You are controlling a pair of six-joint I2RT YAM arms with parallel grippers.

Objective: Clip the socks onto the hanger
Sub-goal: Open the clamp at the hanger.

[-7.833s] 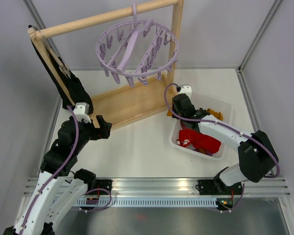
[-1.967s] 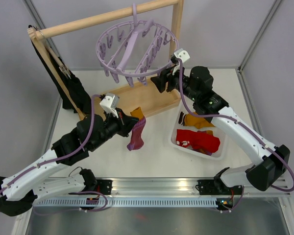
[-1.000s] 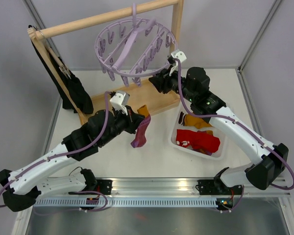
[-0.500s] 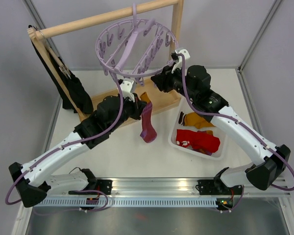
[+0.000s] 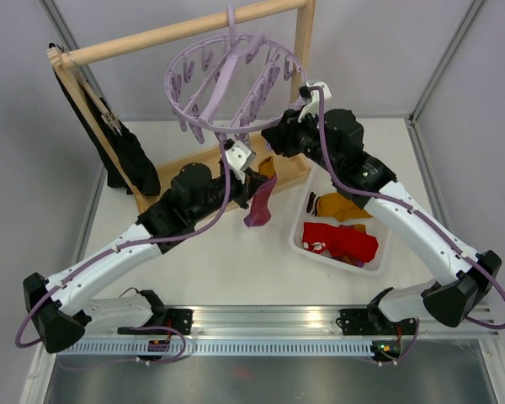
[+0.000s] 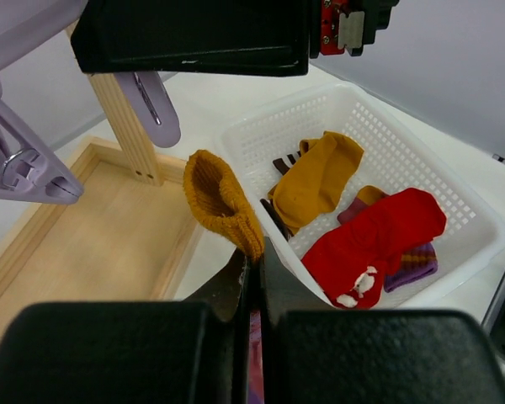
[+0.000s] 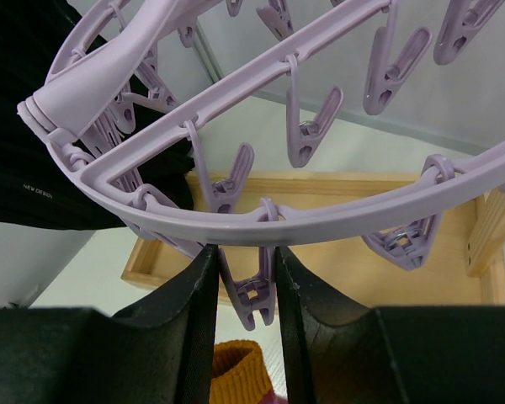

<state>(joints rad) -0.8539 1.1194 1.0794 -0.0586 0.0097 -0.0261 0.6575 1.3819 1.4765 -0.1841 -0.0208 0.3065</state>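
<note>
The left gripper is pinched tight on a maroon sock just under its mustard cuff, so the sock dangles below the near rim of the hanger, cuff uppermost and toe hanging free. At that same near rim, the right gripper is closed on a peg, one finger on each side of its upper end; the cuff shows directly beneath that peg. Whether the peg's mouth is sprung apart cannot be told from these views.

The sock looks light, soft and limp: it will fold and swing instead of holding a shape, and the ribbed knit cuff is the thickest, firmest part, so that edge is the sensible one to feed into the peg. Holding just below the cuff leaves a short, fairly steady lip above the fingers. The hanger itself hangs loose from its hook and is likely to tilt or turn when pushed. The remaining socks lie in a white basket below and to the right of the hanger.
</note>
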